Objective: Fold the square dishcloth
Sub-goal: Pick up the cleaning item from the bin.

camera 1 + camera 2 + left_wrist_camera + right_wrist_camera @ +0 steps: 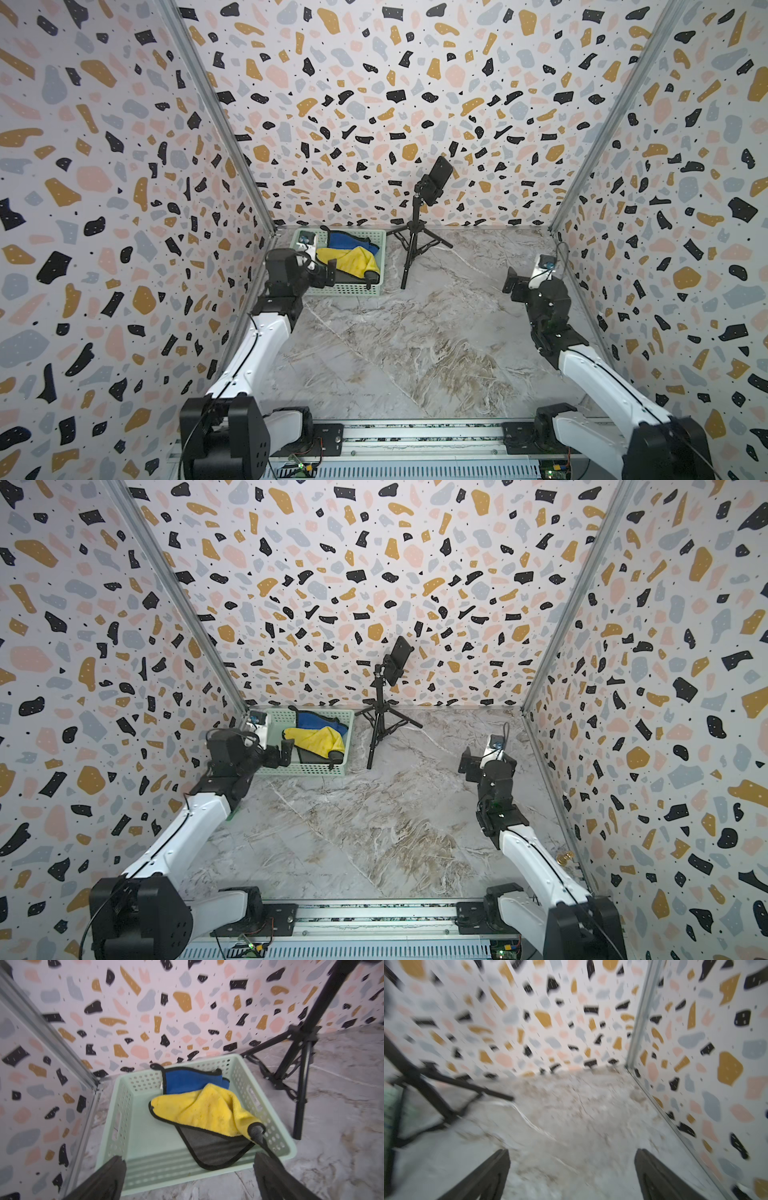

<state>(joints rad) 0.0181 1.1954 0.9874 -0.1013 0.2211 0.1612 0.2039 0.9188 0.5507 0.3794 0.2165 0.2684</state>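
While the yellow dishcloth [203, 1109] lies crumpled in the basket [116, 1126] at far left, nothing's folded yet: your left pincer [189, 1157] hangs wide apart at its near rim, your right pincer [572, 1151] spread and empty over bare surface [415, 353]. Lifting out, spreading, folding all remain.

three walls closed the space in: a back wall [374, 104], a left wall [83, 208] and a right wall [685, 208], all covered in a pale terrazzo print of black, ochre, pink and grey-blue chips. a bare metal left post [218, 112] and right post [614, 112] ran down the rear corners. the floor [415, 332] was grey marble-look, veined white and brown. near the back wall stood a black tripod [413, 245] with a dark phone [440, 172] clamped on top, tilted. the light was soft and even.
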